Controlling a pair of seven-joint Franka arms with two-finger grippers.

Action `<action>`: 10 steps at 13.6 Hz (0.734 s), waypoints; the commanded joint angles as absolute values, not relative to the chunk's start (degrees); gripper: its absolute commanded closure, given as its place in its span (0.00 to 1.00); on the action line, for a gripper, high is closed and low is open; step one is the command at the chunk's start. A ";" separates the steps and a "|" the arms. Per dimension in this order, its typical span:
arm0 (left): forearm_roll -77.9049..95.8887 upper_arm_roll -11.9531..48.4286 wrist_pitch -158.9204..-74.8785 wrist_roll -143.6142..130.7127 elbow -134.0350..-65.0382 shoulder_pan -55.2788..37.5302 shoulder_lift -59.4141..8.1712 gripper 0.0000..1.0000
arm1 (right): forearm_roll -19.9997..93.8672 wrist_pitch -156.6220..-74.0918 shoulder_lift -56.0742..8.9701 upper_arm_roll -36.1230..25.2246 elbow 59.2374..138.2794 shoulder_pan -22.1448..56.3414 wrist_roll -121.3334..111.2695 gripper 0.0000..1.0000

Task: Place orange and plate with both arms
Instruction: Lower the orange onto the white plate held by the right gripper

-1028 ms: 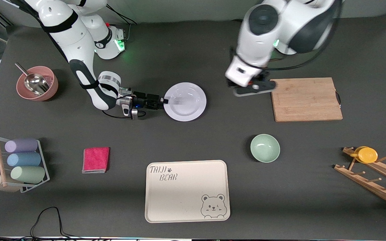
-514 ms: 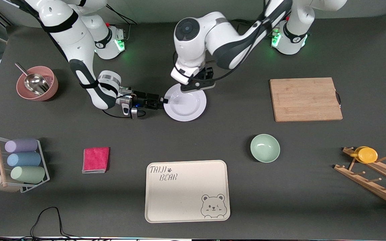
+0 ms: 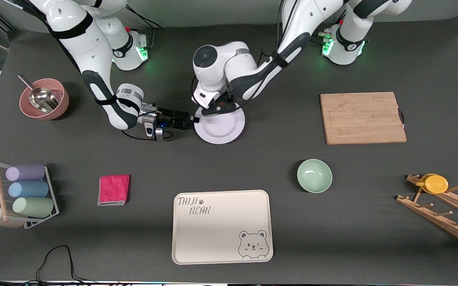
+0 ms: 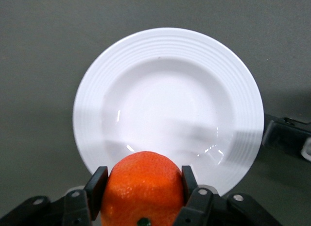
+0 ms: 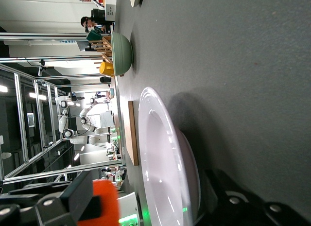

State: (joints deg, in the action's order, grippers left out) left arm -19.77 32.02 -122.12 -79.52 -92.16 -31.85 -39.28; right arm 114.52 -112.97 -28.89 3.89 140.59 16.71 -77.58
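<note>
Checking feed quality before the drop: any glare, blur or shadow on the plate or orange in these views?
Front view: sharp, with the left gripper throwing a faint shadow on the plate. Left wrist view: small glints in the plate's well; the orange is crisp, evenly lit. Right wrist view: the orange is close and blurred, the plate rim shows a soft sheen, bright lamps in the background.

The words "TAIJI BEAR", with a small paw print after "TAIJI", are being shown on the cream tray [image 3: 222, 226], low in the middle of the front view. No other writing is being made out.
</note>
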 commanded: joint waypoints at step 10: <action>-23.82 28.21 -130.60 -79.72 -90.18 -33.75 -45.61 0.47 | 115.93 -113.47 -30.32 3.87 141.59 17.49 -79.72 0.00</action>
